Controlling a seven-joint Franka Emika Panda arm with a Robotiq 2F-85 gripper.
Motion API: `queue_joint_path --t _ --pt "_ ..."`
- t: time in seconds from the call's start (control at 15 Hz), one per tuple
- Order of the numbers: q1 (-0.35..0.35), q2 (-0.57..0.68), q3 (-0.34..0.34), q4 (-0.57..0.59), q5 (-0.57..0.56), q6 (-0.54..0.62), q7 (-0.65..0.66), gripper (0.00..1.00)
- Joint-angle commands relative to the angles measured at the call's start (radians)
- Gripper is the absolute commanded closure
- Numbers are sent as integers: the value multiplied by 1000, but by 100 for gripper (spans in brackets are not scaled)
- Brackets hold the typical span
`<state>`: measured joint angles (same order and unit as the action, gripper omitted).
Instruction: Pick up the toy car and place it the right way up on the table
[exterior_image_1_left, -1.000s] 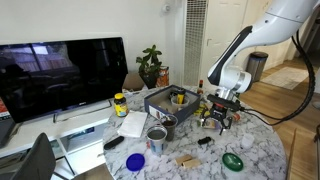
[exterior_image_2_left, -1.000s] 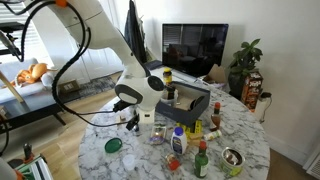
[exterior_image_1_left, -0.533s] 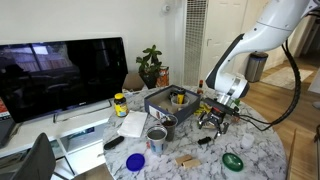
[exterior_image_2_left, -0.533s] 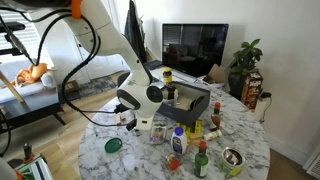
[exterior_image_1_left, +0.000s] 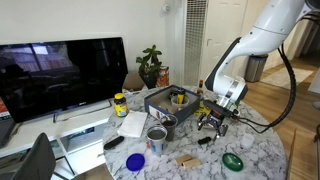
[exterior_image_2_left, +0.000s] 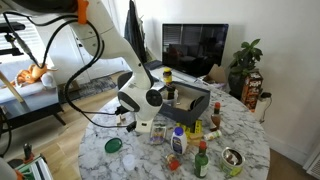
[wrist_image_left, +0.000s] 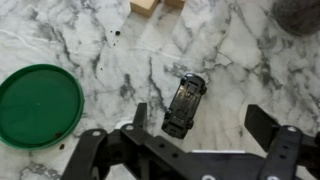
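Note:
The toy car is small and dark. It lies upside down on the white marble-look table, with its underside and wheels facing up. In the wrist view my gripper is open and hovers over it. The car's near end sits close to the left finger, and the right finger stands well clear. In an exterior view the gripper hangs just above the table, with the car below it. In an exterior view the gripper is low over the table; I cannot make out the car there.
A green lid lies beside the car and also shows in an exterior view. Wooden blocks, a metal can, a blue lid, a grey box and several bottles crowd the table.
The upper arm has shifted a little. The gripper stays open over the car at almost the same spot, and the car has not moved.

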<state>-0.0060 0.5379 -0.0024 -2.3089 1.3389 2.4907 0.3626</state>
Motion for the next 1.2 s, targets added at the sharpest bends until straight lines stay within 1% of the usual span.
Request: queue_joint_path --t 0.0,0.2,0.27,0.33,0.4,0.47,0.67,0.73,0.8,0.87,0.93,1.0,1.07,1.13 --pt "23 24 -17 0 3 14 -11 0" --pt "24 36 -19 5 25 28 -11 5" --pt "25 40 -21 7 30 35 -6 12" --pt "25 43 -22 7 30 39 -4 17" --pt "30 46 -27 7 34 62 14 26" --pt "25 48 -27 7 38 68 10 31" --pt "19 52 -27 9 53 84 13 41" --pt "18 51 -26 11 59 84 13 53" --pt "17 51 -26 12 65 81 13 52" --pt "17 51 -26 12 69 79 12 53" --pt "16 52 -26 13 70 74 14 42" --pt "16 51 -25 12 73 70 15 28" --pt "15 51 -26 12 75 67 16 25" --pt "13 48 -27 9 74 63 16 17"
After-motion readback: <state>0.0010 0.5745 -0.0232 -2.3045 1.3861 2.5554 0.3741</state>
